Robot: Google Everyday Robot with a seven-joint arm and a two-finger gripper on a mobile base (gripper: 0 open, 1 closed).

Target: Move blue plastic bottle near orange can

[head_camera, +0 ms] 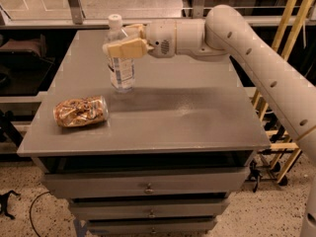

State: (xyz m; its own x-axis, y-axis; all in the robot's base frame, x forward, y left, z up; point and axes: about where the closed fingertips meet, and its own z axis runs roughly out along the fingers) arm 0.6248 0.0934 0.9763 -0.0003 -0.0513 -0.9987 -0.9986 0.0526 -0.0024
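Camera view. Looks down on a grey table (197, 122) with a stack of drawers (148, 184) under its top. Reaches in from the right side with a white arm (256, 58), stretched over the far half of the table.

Ends in the gripper (118, 39), clamped on the upper part of the blue plastic bottle (121, 73). Grips with one tan finger (126, 48) across the front of the bottle, the other behind it, both just below the neck. Leaves the white cap (114, 19) free above the fingers and the pale label free below them.

Holds the bottle upright, over the far left part of the table. Cannot tell whether its base touches the top or hangs just above it.

Nearer to the camera and to the left, the orange can (80, 111), crushed and lying on its side close to the left edge. Apart from the bottle, with a strip of bare table between them.
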